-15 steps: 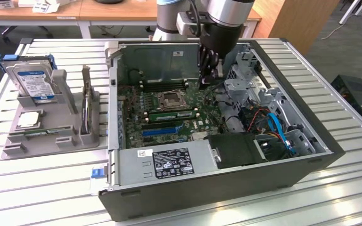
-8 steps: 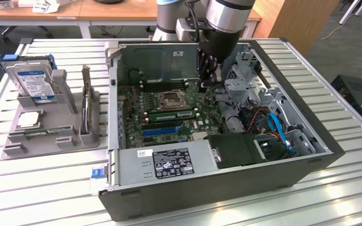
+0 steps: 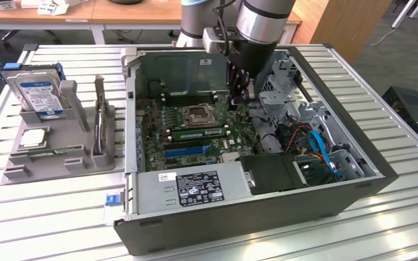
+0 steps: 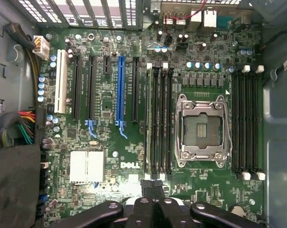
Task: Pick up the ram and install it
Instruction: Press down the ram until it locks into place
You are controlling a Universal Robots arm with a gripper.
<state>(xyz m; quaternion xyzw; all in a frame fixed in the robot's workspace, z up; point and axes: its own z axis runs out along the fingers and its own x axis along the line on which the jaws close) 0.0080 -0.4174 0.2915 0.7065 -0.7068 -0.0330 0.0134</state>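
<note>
my gripper (image 3: 239, 102) hung inside the open case (image 3: 267, 217) over the motherboard (image 3: 227, 142), jaws pressed fully together with nothing between them. the ram (image 3: 198, 132) was out of my hold: it stood on edge in a memory slot just beside the processor socket (image 3: 198, 114), between that socket and the blue slot (image 3: 187, 150). i judged the picking and placing done and the work at the seating stage, with my fingertips near one end of that bank of slots and, as far as i could tell, apart from the stick. any further push would have called for a square, straight-down press on its top edge. its long axis ran along the slot, from the exterior view's left to its right, parallel to the blue slot, contact edge down.
</note>
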